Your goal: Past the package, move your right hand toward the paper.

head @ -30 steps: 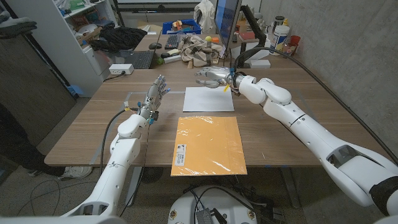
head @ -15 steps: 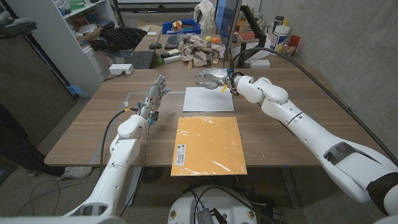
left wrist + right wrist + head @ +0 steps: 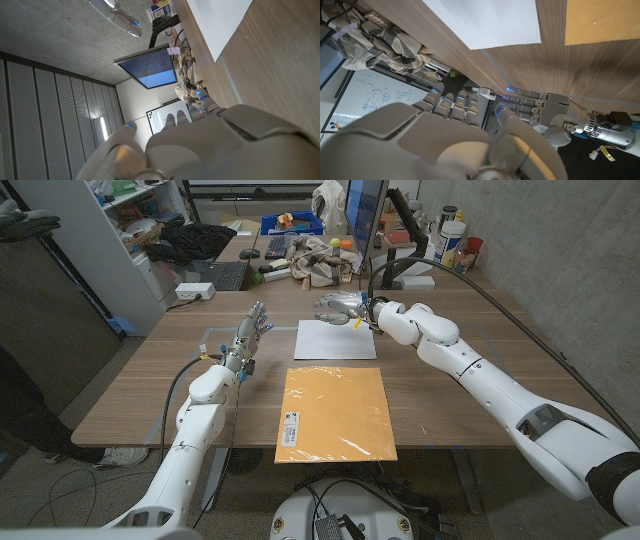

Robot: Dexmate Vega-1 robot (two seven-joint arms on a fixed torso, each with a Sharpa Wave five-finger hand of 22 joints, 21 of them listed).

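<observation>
While the right hand [image 3: 338, 308] hovers at upper centre of the head view, fingers spread and holding nothing, it sits just beyond the far edge of the white paper [image 3: 336, 338]. Below the paper, toward frame centre, lies the orange package [image 3: 335, 412], apart from the sheet. The step is judged nearly complete: a short, low descent toward the sheet, clear of the package, should finish it. At centre left, the left hand [image 3: 250, 333] stands with fingers extended, empty.

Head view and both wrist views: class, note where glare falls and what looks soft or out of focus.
Head view: sharp; glare streaks the glossy orange flat package near its front edge. Left wrist view: the left hand is close and soft. Right wrist view: the right hand blurs, while the white paper sheet stays crisp.
</observation>
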